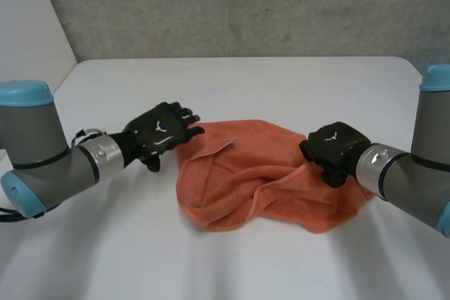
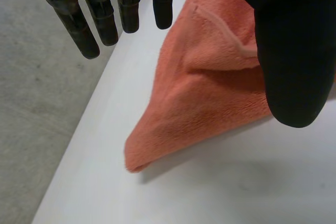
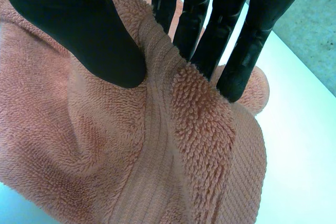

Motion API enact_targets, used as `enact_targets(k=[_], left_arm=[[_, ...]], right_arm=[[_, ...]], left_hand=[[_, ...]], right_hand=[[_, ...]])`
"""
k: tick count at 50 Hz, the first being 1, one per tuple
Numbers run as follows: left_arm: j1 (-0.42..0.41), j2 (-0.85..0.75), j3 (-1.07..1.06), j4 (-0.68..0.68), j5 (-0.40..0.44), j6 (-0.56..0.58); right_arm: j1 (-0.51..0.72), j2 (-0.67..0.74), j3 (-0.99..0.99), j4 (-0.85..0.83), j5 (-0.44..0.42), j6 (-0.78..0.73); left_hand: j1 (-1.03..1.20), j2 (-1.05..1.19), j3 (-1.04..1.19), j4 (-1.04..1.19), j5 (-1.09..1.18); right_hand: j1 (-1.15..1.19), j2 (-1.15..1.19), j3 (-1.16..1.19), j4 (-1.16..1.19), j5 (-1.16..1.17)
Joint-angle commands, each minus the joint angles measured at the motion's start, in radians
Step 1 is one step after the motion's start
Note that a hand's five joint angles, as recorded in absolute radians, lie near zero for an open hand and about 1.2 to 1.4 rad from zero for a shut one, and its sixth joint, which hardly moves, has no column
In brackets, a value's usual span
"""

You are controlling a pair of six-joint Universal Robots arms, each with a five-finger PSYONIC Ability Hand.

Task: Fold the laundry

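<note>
The orange towel [image 1: 256,187] lies crumpled on the worktop [image 1: 281,79]. My right hand [image 1: 333,147] pinches its banded hem between thumb and fingers [image 3: 241,51]. My left hand [image 1: 160,131] hovers at the opposite edge, fingers straight, holding nothing. Best, I reckon: grip that corner too, then spread the towel flat.

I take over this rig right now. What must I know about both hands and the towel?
Left hand: open, fingers straight, at one edge of the orange towel, holding nothing.
Right hand: thumb and fingers pinch a raised hem ridge on the towel's opposite side.
Towel: bunched and creased on the white table.
Done: no neat fold yet.
Left: spread it flat, then fold.
</note>
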State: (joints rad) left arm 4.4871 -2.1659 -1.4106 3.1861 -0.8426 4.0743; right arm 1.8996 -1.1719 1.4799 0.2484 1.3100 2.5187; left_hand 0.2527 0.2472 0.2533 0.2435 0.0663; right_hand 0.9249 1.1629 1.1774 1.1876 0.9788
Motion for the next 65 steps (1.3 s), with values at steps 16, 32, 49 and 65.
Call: enact_targets(k=[16, 32, 49, 65], left_arm=[[-0.068, -0.123, 0.002, 0.003, 0.05, 0.136], [-0.084, -0.157, 0.102, 0.049, -0.012, 0.132], [-0.109, -0.095, 0.347, 0.488, -0.323, -0.175], [-0.112, 0.14, 0.07, 0.621, -0.464, -0.499]], right_arm=[[-0.001, 0.017, 0.0, -0.011, 0.002, 0.002], [-0.001, 0.018, -0.092, -0.005, 0.0, 0.002], [0.015, 0.158, -0.607, -0.243, 0.146, 0.023], [0.016, 0.002, -0.35, -0.514, 0.167, 0.169]], left_hand=[[0.231, 0.236, 0.23, 0.24, 0.242], [1.144, 1.149, 1.143, 1.153, 1.155], [1.144, 1.149, 1.143, 1.153, 1.155], [1.144, 1.149, 1.143, 1.153, 1.155]], right_hand=[[0.471, 0.233, 0.219, 0.209, 0.243], [0.471, 0.233, 0.219, 0.209, 0.243], [0.471, 0.233, 0.219, 0.209, 0.243], [0.471, 0.233, 0.219, 0.209, 0.243]])
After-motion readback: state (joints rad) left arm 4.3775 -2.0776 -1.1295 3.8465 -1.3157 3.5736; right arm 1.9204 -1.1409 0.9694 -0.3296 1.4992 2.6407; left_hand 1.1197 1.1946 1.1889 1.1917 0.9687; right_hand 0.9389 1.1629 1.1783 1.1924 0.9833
